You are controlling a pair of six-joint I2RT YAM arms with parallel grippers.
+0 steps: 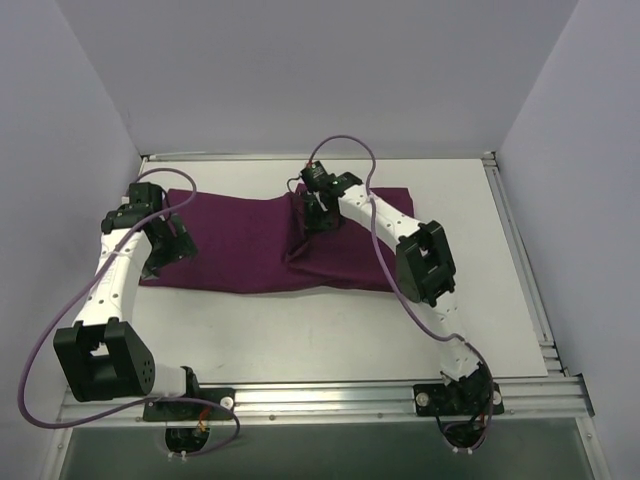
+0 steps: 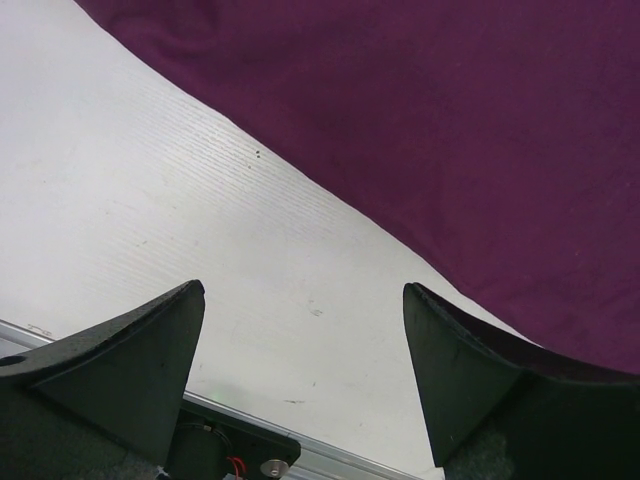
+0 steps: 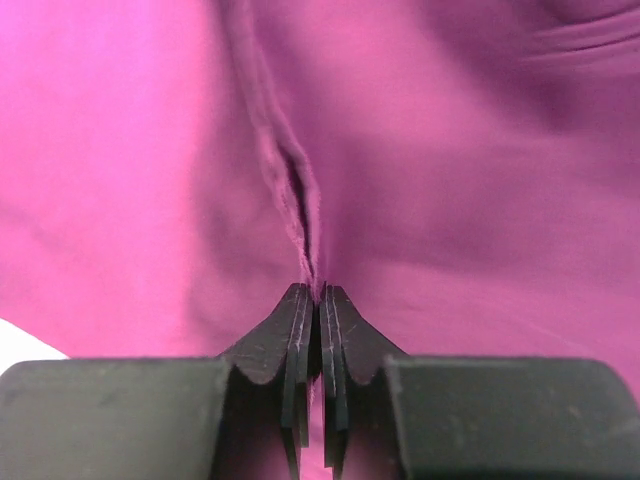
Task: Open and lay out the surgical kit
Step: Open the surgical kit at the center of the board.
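Observation:
The dark purple cloth wrap (image 1: 250, 240) lies spread across the far half of the table, with a raised fold near its middle. My right gripper (image 1: 318, 215) is shut on a pinched ridge of the cloth (image 3: 305, 215) at that fold; in the right wrist view the cloth fills the frame. My left gripper (image 1: 172, 240) is open and empty at the cloth's left edge, above bare table beside the cloth (image 2: 450, 130). The wire-mesh tray and the forceps are hidden.
The white table (image 1: 330, 330) has metal rails at its near edge (image 1: 330, 398) and right side (image 1: 520, 260). Grey walls close in the left, back and right. Purple cables loop off both arms.

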